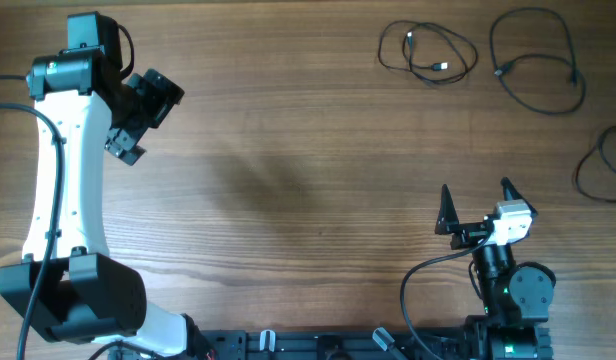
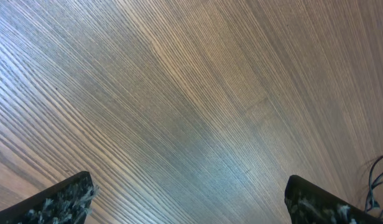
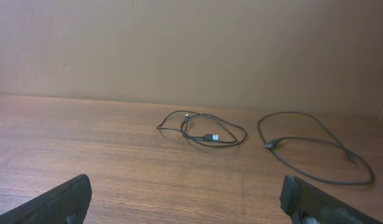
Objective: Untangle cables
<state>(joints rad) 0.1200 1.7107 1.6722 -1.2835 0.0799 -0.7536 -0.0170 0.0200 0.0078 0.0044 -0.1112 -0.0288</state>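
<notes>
Left fingers (image 2: 61, 202) and right fingers (image 3: 61, 200) both gape wide and empty over bare surface (image 1: 308, 170), well apart from the cables (image 1: 433, 68). Those lie as separate loops at the far right, apparently untangled. The third loop (image 1: 580, 172) is cut off by the frame edge, and its plugs are too small to make out.

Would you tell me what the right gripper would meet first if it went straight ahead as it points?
Most likely the plain wall behind the brown wooden table; only empty air lies before the open right gripper until then.
</notes>
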